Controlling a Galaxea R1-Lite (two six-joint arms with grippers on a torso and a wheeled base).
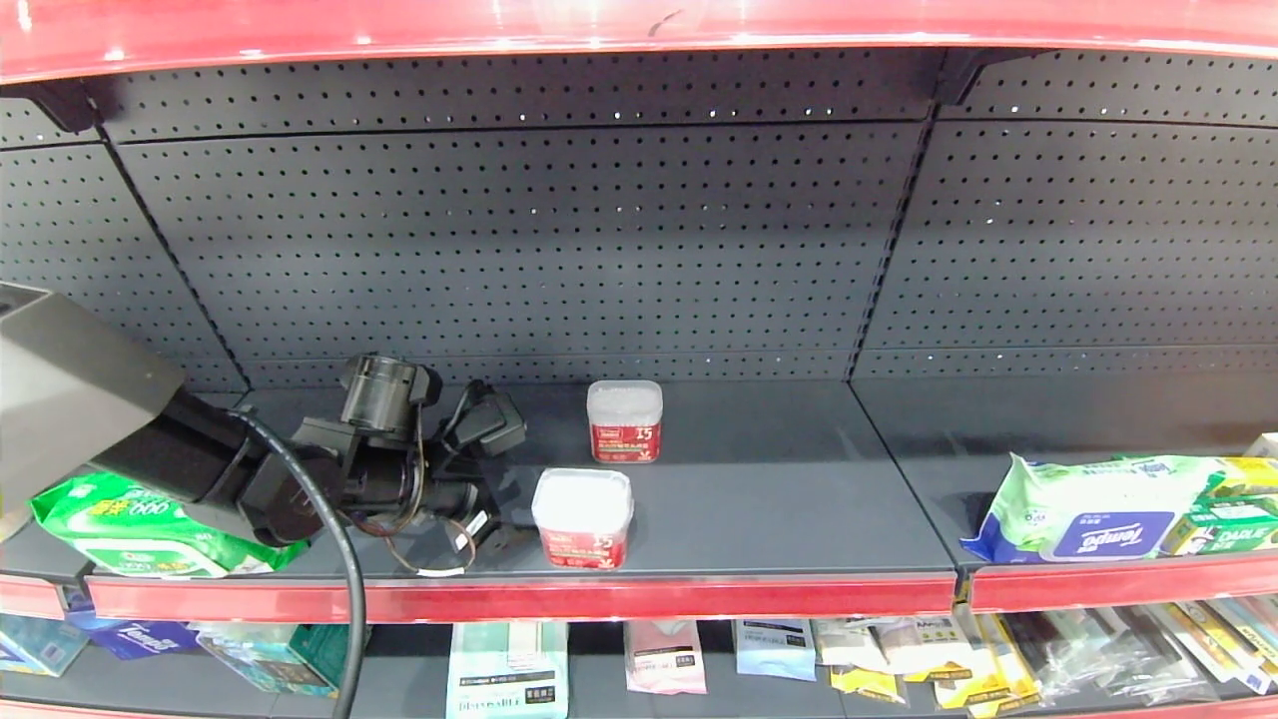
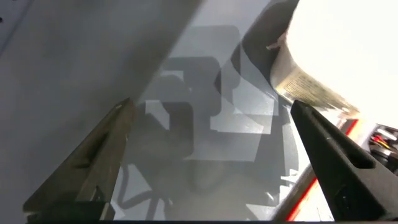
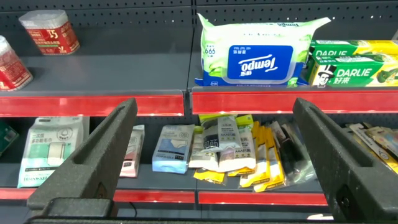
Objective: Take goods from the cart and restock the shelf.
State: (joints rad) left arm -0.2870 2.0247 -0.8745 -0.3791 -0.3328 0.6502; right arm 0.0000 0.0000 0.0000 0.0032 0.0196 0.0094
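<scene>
Near the front edge of the shelf (image 1: pixel 779 469), on its middle board: a front tub (image 1: pixel 582 517) with white lid and red label. Farther back on the same board, toward the pegboard wall: a rear tub (image 1: pixel 625 420) of the same kind, well apart from the first.

Low over that board, to the left of the front tub: the left gripper (image 1: pixel 496 477), spread wide, holding nothing. Seen from its wrist, the front tub (image 2: pixel 336 50) not between the fingers (image 2: pixel 93 162) but outside them, just past the tip of one; whether touching, cannot tell.

Out in front of the shelf, facing its front edge: the right gripper (image 3: pixel 214 106), likewise wide open and holding nothing, well apart from both tubs.

At the left end of the board, a green wipes pack (image 1: pixel 130 529); on the right-hand board, a blue-labelled wipes pack (image 1: pixel 1098 514) beside toothpaste boxes (image 1: pixel 1228 509).
</scene>
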